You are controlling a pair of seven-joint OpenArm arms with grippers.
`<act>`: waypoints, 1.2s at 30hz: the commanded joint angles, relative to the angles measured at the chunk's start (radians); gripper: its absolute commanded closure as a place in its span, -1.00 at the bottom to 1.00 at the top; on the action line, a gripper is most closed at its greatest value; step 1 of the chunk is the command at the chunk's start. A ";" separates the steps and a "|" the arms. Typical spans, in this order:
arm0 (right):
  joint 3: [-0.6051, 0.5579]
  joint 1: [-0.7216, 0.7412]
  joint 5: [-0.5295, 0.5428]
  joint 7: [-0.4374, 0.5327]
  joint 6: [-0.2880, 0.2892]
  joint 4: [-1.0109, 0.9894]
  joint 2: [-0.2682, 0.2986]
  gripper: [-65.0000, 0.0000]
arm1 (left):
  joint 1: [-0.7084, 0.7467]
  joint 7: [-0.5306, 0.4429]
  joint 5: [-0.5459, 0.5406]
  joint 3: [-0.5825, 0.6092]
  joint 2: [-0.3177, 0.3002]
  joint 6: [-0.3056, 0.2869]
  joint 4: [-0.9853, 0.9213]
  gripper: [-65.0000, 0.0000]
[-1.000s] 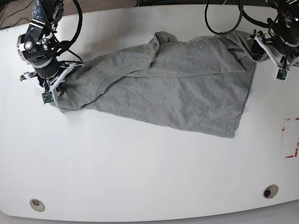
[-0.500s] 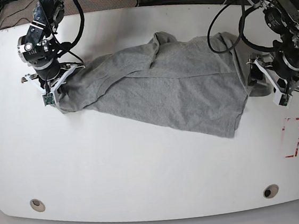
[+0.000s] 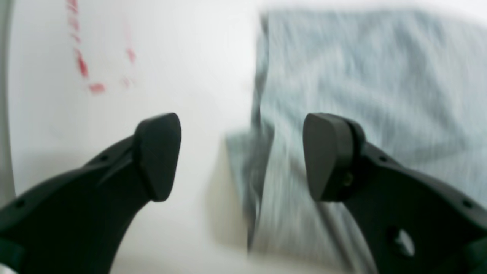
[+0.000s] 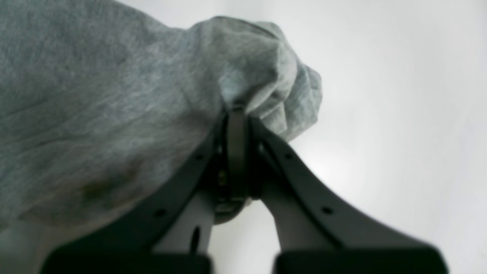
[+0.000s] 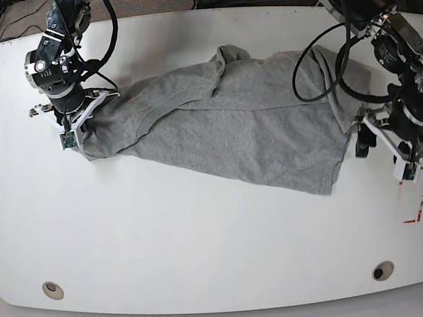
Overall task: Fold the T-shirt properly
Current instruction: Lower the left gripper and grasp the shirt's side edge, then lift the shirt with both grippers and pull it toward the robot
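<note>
The black two-fingered right gripper [image 4: 236, 114] pinches a bunched fold of the soft heather-grey cotton T-shirt [image 4: 114, 106], its jaws pressed together, above the blurred plain white table surface [image 4: 399, 114].

The left wrist view is motion-blurred: the shirt [image 3: 365, 76] shows only smeared grey streaks, its edge and the red marks [image 3: 81, 64] on the table [image 3: 182, 68] soft and unreadable. In the right wrist view the right gripper's [image 4: 236, 114] tips are buried in bunched cloth, and the shirt runs off the left edge. No print can be made out anywhere
</note>
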 commanded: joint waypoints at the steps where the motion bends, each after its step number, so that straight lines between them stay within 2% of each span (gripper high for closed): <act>1: 0.003 0.009 0.007 0.023 -0.001 0.018 0.008 1.00 | -0.058 -0.079 0.029 0.014 0.007 -0.001 -0.066 -0.41; 7: 0.001 0.009 0.007 0.023 -0.001 0.018 0.008 1.00 | -0.175 -0.237 0.147 0.073 0.007 -0.001 -0.349 -0.41; 15: 0.001 0.010 0.007 0.024 -0.001 0.018 0.008 1.00 | -0.317 -0.427 0.268 0.076 -0.006 -0.001 -0.745 -0.41; 28: 0.000 0.010 0.007 0.026 -0.001 0.018 0.008 1.00 | -0.434 -0.664 0.273 0.076 -0.068 -0.001 -1.229 -0.41; 36: 0.003 0.010 0.007 0.026 -0.001 0.018 0.008 1.00 | -0.445 -0.691 0.273 0.076 -0.063 -0.001 -1.335 -0.39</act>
